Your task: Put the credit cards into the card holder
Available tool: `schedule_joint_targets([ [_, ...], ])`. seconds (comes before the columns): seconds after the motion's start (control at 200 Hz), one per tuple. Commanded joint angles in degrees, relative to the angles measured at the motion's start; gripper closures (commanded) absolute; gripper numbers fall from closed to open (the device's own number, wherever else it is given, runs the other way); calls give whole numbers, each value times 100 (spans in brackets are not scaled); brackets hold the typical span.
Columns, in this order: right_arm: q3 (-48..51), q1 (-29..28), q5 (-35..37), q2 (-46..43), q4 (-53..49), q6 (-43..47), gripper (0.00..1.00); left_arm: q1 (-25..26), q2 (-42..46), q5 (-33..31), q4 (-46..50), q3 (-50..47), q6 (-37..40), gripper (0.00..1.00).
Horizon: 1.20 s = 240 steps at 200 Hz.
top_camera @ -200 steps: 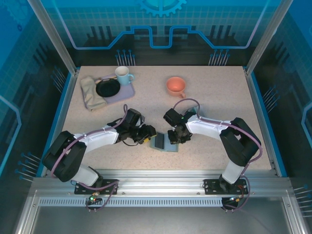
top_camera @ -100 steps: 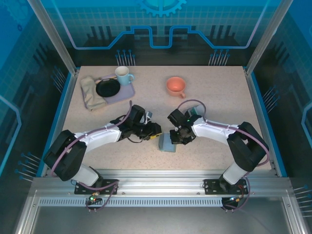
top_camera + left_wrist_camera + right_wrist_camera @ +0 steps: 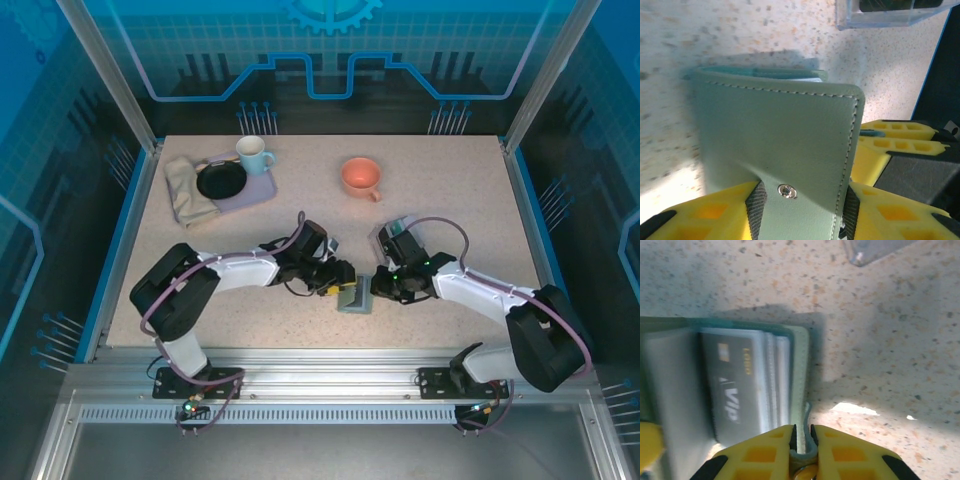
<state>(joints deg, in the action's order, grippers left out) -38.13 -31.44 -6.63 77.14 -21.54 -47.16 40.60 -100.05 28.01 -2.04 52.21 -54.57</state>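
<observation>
One card holder (image 3: pixel 775 135) pinched between left hand (image 3: pixel 801 212), right hand (image 3: pixel 801 441); credit cards (image 3: pixel 735 382) inside.

Overhead view: even, bright light, sharp focus. Wrist views: the card holder (image 3: pixel 780 150) was blurred along its left edge and cast a soft shadow on the speckled tabletop (image 3: pixel 890 340).

Arm shells: white on the left arm (image 3: pixel 235 272) and right arm (image 3: pixel 480 290), with black joints.
Cables: mauve-grey, looped along each arm.
Fingers (image 3: pixel 705 215): yellow, with square recesses (black ribbed pads (image 3: pixel 756 200) inside).
Light (image 3: pixel 401 267): a small green dot by the right wrist.
</observation>
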Motion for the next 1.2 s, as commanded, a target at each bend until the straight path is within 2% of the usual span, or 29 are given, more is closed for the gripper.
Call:
schedule_joint_targets([
  [0.0, 60, 67, -269, -51, 180, -45, 83, 152, -196, 176, -37, 303, -45, 51],
  [0.215, 56, 67, -217, 109, 192, -93, 84, 359, -420, 68, 241, 648, -11, 45],
  [0.335, 112, 78, -133, 23, 186, -127, 84, 371, -573, -143, 230, 536, -230, 46],
  [0.475, 100, 78, -215, 19, 194, -85, 83, 365, -773, -244, 127, 354, -555, 59],
  [0.58, 103, 81, -312, 74, 261, -91, 82, 375, -791, -216, -237, 156, -769, 61],
  [0.815, 13, 147, -887, 432, 678, -119, 81, 376, -393, -358, -307, 85, -673, 62],
  [0.955, -130, 148, -707, 703, 412, -52, 81, 370, -203, -497, -126, 124, -627, 65],
  [1.12, -170, 166, -601, 968, 168, 115, 82, 376, 424, -1042, 218, -96, -506, 59],
  [1.195, -190, 165, -565, 1019, 107, 184, 82, 362, 708, -1393, 678, -115, -365, 55],
])
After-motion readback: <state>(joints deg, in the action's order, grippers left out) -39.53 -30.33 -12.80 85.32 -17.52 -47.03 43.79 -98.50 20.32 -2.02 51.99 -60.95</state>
